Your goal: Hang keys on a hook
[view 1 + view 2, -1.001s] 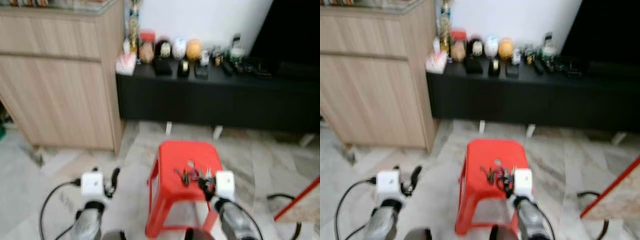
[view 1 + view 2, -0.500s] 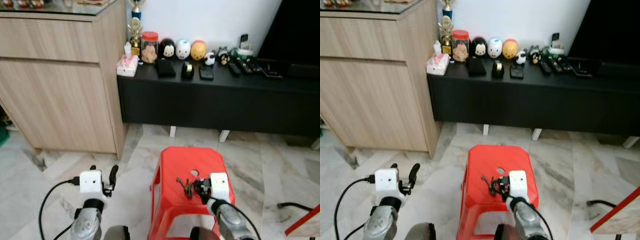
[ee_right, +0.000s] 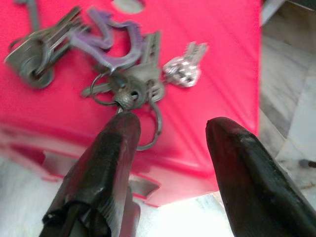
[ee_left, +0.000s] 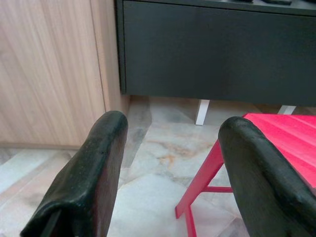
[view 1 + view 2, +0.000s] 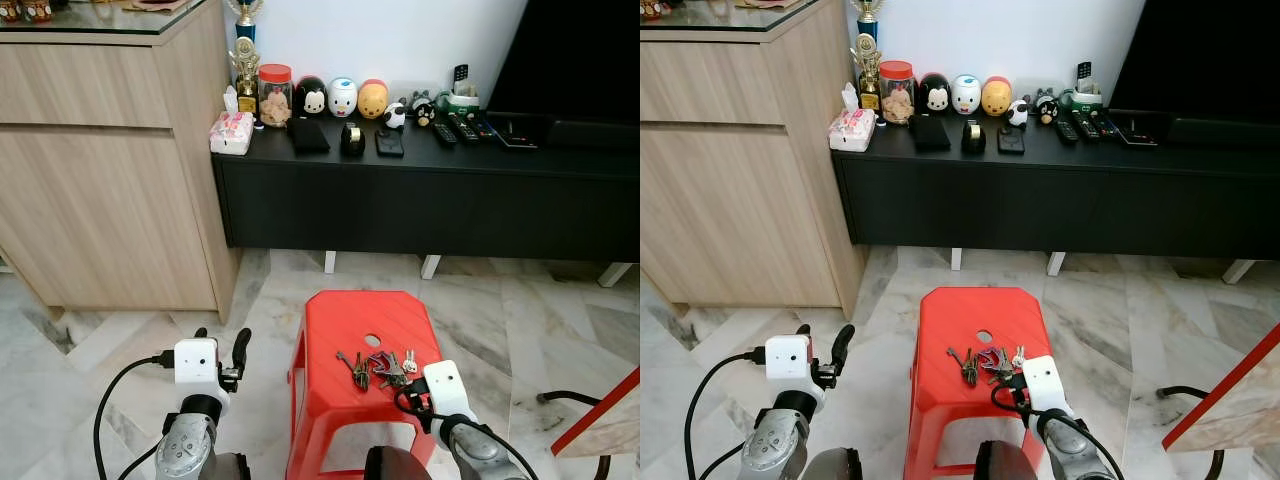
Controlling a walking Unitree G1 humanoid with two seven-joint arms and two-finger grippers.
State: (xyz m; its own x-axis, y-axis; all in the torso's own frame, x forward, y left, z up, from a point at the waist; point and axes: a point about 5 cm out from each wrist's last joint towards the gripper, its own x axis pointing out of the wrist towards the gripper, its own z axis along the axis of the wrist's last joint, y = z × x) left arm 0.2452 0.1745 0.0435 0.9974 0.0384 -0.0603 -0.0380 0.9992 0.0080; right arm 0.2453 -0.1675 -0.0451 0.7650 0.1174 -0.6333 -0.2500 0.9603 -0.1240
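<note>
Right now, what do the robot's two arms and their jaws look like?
Both arms are silver-grey tubes, each topped by a white boxy camera block with a dark round lens. A black cable loops off the left arm and a shorter one off the right arm. The left gripper and right gripper each have two long, matte black, round-tipped fingers.

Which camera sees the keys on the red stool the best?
The right wrist view: the keys lie close up just beyond the open right gripper. Both eye views show them small on the red stool.
</note>
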